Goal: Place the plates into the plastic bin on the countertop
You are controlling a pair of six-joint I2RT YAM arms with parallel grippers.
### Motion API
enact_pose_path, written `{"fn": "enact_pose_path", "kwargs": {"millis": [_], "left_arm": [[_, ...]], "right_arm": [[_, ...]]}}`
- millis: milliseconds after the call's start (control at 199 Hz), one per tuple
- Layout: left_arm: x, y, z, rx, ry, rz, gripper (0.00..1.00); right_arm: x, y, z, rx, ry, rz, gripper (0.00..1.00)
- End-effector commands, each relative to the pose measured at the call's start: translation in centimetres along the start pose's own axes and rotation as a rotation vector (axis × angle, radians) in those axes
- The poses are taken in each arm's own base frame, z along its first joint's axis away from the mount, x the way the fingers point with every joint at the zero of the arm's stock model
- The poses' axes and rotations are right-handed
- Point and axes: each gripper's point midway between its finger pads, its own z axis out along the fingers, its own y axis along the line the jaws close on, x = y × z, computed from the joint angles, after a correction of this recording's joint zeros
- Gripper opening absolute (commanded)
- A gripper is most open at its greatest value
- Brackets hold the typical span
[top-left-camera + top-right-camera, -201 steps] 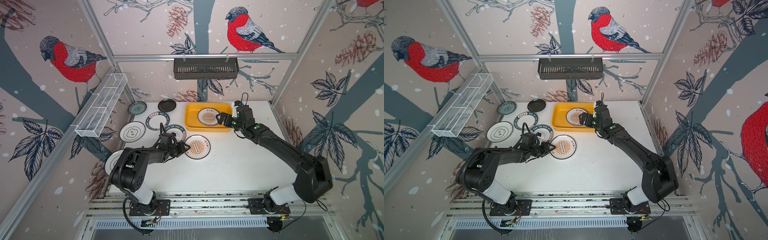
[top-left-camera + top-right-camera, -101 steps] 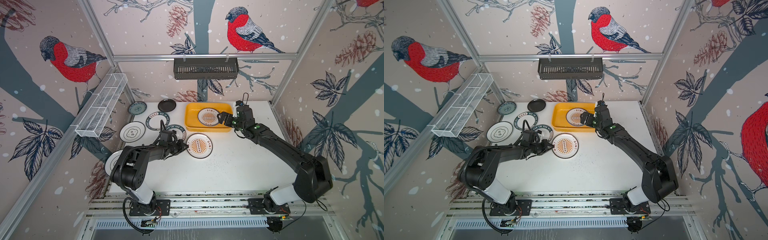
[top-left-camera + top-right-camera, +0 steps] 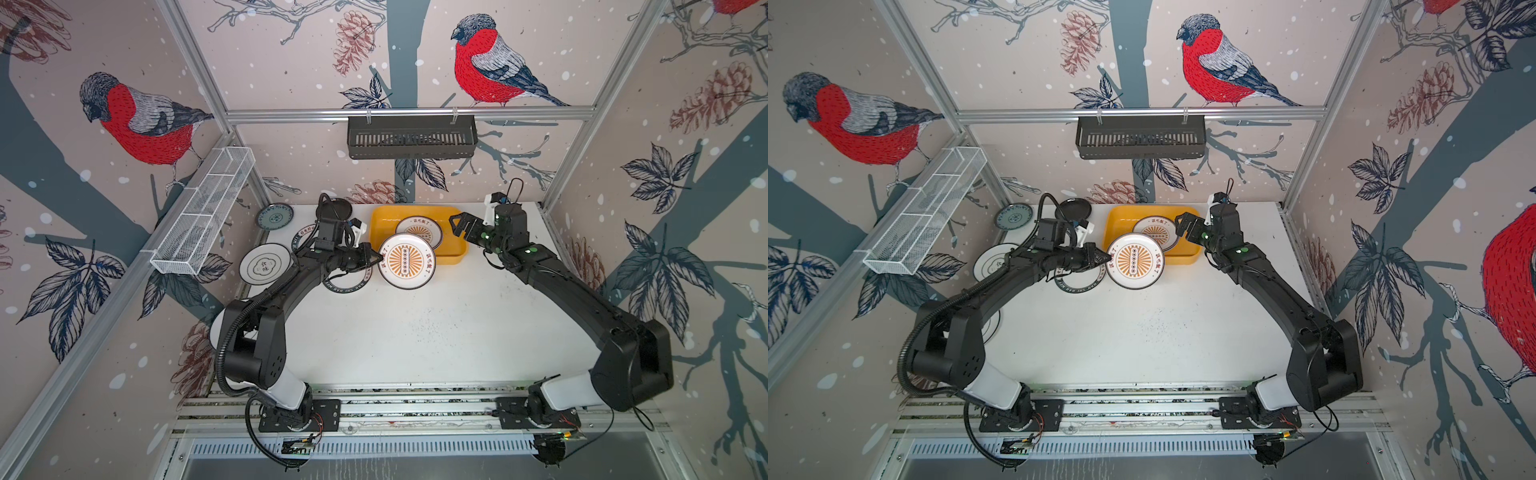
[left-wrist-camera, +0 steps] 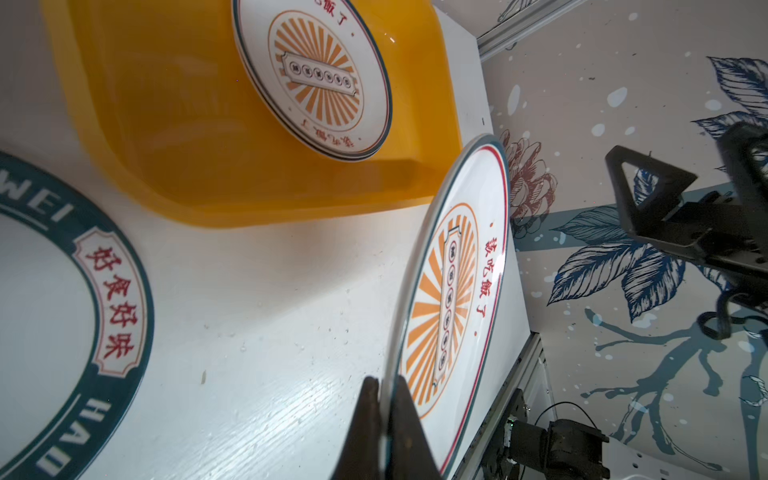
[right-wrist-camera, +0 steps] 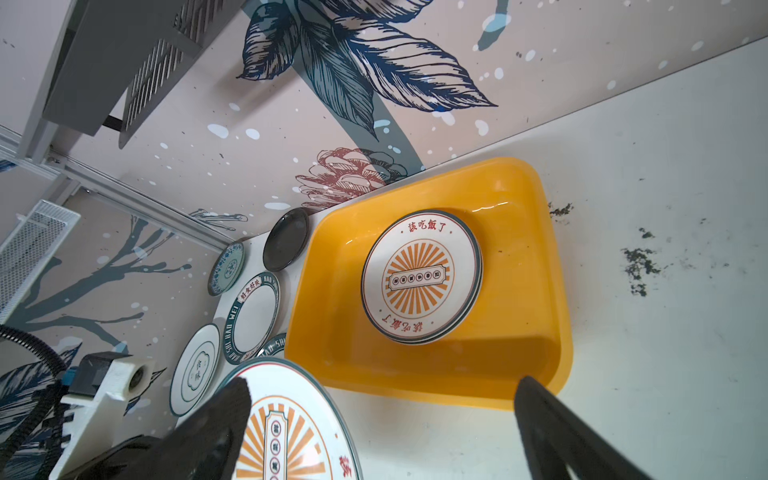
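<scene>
Bin (image 5: 519, 195) holds two-plate stack (image 5: 419, 276); left gripper (image 4: 385, 388) clamps one sunburst plate (image 4: 449, 291).

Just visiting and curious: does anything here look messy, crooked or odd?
Dark crumbly specks dirty the white countertop beside the yellow bin. One sunburst plate hangs tilted above the countertop, pinched at its rim by the left gripper.

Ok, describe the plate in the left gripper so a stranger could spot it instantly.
Find the yellow bin at the back of the white table. At its near left corner, the left gripper pinches a plate by the rim. It shares the orange sunburst of the plates in the bin, but it alone hangs in the air.
</scene>
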Motion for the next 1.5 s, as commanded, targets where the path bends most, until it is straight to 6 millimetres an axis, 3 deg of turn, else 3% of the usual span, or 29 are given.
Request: {"fn": "enact_pose_path", "kwargs": {"millis": [0,161,292,473,689,845,1187,1498], "left_arm": [[-1.5,-2.0,0.3,0.091,0.008,-0.021,0.00],[-5.1,-3.3,1.4,0.167,-0.031,-0.057,0.00],[-7.2,-3.2,2.5,0.183,-0.049,-0.074,0.00],[-8.5,-3.1,3.3,0.220,-0.076,-0.098,0.00],[-10.2,-1.8,4.8,0.200,-0.105,-0.142,0.00],[-11.5,0.2,6.6,0.141,-0.105,-0.183,0.00],[-13.6,4.6,10.7,-0.006,-0.047,-0.232,0.00],[-13.3,7.5,14.4,-0.046,0.026,-0.275,0.00]], "right_arm": [[0.0,2.0,-0.1,-0.119,0.012,0.006,1.00],[1.8,3.1,0.8,-0.177,0.063,-0.008,1.00],[3.3,2.9,2.1,-0.184,0.118,0.023,1.00],[4.4,2.6,3.6,-0.180,0.155,0.057,0.98],[3.9,2.6,3.9,-0.162,0.134,0.059,1.00],[2.8,2.3,3.0,-0.127,0.084,0.050,1.00],[-0.3,1.3,-1.1,-0.010,-0.067,0.031,1.00],[-2.4,0.3,-4.6,0.078,-0.182,0.041,1.00]]}}
